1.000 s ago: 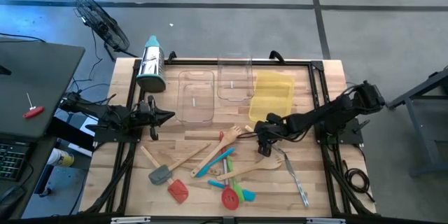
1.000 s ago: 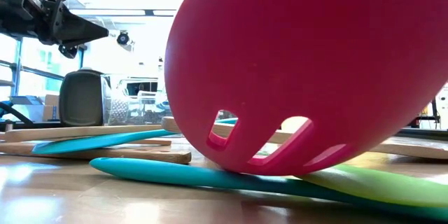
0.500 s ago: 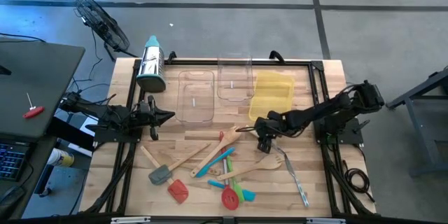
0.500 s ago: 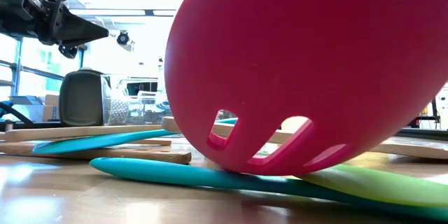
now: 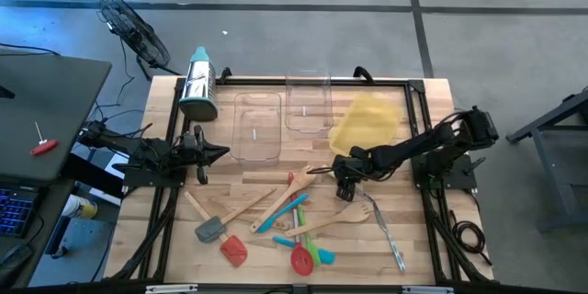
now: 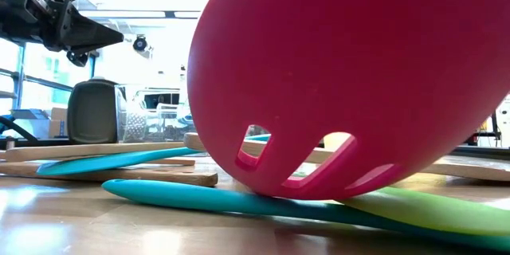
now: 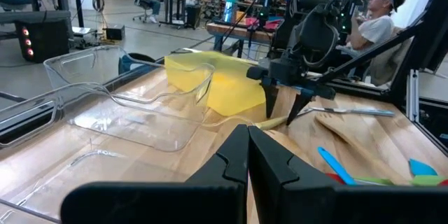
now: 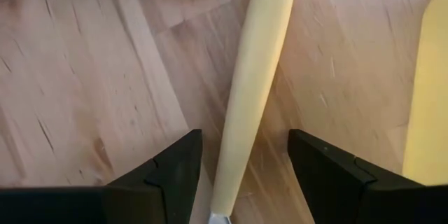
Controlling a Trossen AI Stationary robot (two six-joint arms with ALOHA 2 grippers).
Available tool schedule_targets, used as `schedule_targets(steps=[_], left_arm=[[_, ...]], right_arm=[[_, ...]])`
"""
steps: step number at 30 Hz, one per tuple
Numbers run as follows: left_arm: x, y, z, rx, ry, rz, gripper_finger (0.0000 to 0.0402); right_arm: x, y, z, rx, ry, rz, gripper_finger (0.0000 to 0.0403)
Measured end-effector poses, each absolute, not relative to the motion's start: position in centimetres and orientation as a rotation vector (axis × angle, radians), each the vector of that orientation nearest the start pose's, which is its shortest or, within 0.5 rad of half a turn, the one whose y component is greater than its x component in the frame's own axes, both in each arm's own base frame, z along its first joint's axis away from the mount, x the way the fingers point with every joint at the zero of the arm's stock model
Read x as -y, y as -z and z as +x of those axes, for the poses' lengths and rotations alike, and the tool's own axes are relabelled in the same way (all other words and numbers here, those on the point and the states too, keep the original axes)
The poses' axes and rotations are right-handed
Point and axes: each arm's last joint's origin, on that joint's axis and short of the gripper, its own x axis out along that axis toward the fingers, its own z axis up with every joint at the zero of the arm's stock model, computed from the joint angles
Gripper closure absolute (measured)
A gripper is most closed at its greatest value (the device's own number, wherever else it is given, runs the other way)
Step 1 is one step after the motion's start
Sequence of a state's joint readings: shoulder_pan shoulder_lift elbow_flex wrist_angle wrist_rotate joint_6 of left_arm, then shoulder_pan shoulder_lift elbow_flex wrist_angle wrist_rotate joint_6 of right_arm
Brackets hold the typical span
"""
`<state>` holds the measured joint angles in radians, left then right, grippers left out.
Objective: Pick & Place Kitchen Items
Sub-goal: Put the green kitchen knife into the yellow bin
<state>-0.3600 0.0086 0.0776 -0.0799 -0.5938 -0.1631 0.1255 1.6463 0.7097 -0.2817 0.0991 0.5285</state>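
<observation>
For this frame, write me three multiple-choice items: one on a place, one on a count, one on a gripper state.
1. Where does the box grater stand?
A. far left corner of the table
B. inside the yellow tray
C. among the utensils

2. How many clear trays are there?
A. one
B. two
C. four

3. How is the right gripper?
A. shut on a red spatula
B. open astride a pale yellow handle
C. out of view

Key: 1 A, the high view shows it at that corner. 2 B, two sit beside the yellow tray. 3 B, the pale yellow handle lies between its spread fingers.
</observation>
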Motion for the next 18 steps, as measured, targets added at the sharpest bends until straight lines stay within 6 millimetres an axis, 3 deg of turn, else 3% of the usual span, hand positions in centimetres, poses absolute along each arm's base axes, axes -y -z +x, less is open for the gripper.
schedule_targets(steps=[18], left_arm=[[1.59,-18.15,8.81,0.009,-0.234,-0.160,0.0402]], right_arm=[[-2.22,-11.37,26.57,-1.188,0.291,0.371,0.0192]])
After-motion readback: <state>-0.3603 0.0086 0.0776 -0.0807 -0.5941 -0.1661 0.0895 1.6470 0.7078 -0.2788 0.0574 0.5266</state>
